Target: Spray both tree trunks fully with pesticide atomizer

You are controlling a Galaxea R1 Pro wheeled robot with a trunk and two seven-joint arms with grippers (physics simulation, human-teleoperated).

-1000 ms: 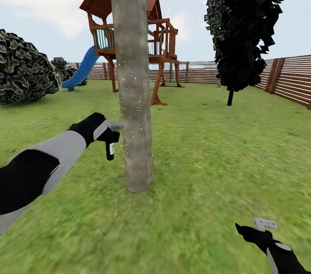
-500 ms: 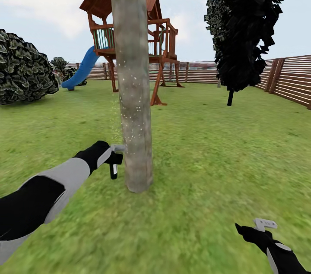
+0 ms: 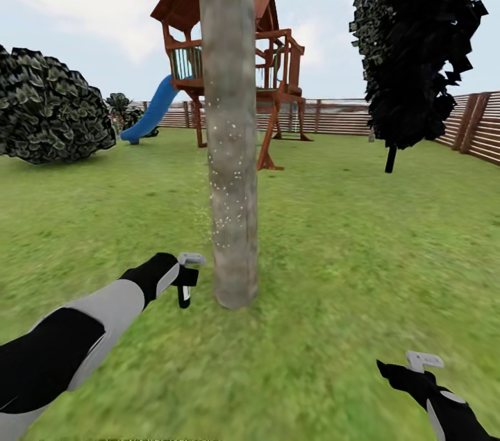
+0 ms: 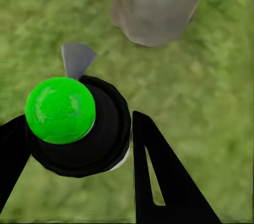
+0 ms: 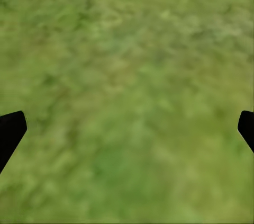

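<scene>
- Head view: the left gripper (image 3: 182, 276) was clamped on the pesticide atomizer (image 3: 184, 288). The bottle hung below the fingers, and its grey spray head pointed at the tree trunk (image 3: 231, 149) just beyond the gripper, low near the trunk base. Pale specks dotted the bark above gripper height. The right gripper (image 3: 421, 363) hung low over the floor (image 3: 333, 274), well apart from the trunk. A playhouse (image 3: 236, 59), a bush (image 3: 52, 114) and a fence (image 3: 417, 118) stood far beyond both grippers.
- Left wrist view: the atomizer (image 4: 79, 126) sat pinched between the two dark fingers (image 4: 159, 181), with a green cap facing the camera and the grey nozzle projecting toward the trunk base (image 4: 156, 4) ahead of the fingertips.
- Right wrist view: the right gripper (image 5: 127, 128) was spread wide and held nothing; its fingertips (image 5: 10, 128) framed grass only.
- Hazards, as judged:
  - The nozzle stood near the bark; any advance of the left arm could strike the trunk and twist the bottle in the grip.
  - Specks appeared on the facing side only; the far side was hidden, so coverage could be incomplete.
  - A loosened pinch would drop the bottle on the grass.
  - The second tree was untreated.
</scene>
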